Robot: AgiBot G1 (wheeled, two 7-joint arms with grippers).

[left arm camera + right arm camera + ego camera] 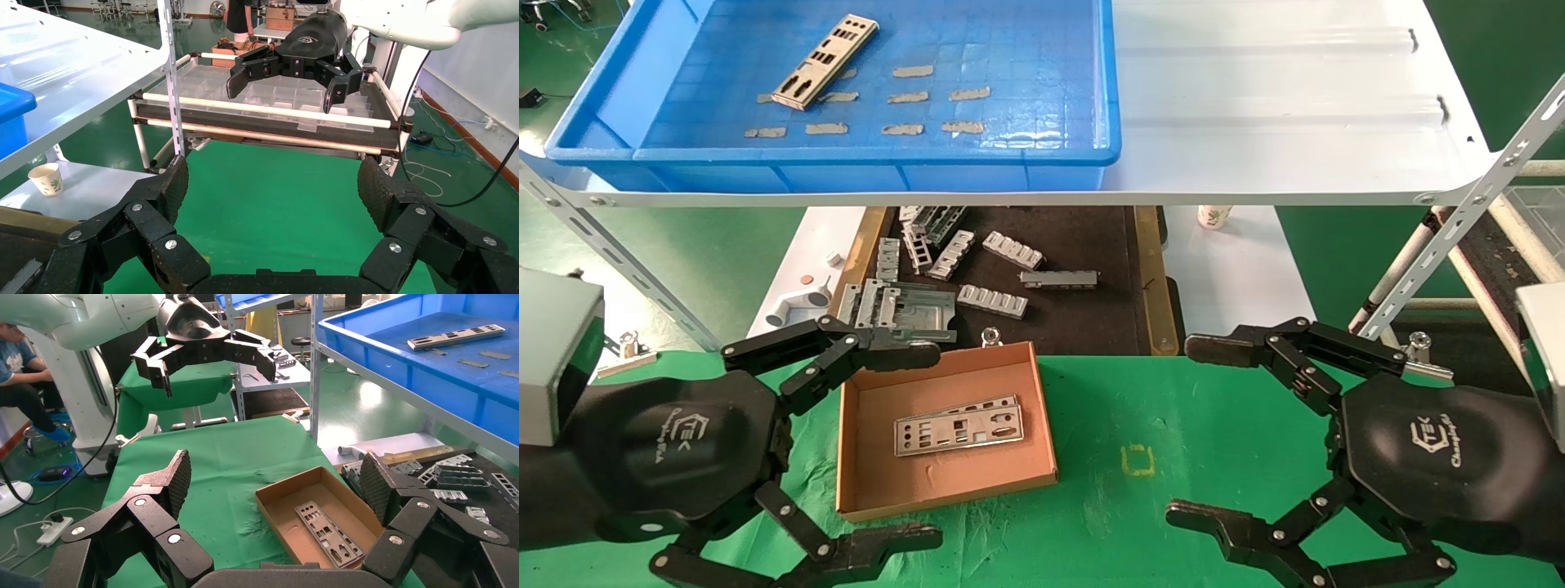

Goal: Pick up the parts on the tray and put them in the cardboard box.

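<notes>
Down low, the left pincer [883, 445] and right pincer [1214, 433] both hang spread wide and empty over the green table [1173, 441]. Between them, the shallow brown cardboard box [866, 482] holds flat punched silver plates [959, 426]. Beyond, one more silver plate [825, 61] lies in the blue plastic tray [1042, 155].

Tray [650, 155] is showing glossy blue plastic, grid-textured floor. Plates [959, 428] are looking like thin bare sheet metal, dull silver sheen. Box [862, 498] is reading as matt brown cardboard. Cloth [1214, 457] is looking matt green. Fingers [174, 481] are showing rough black pads.
</notes>
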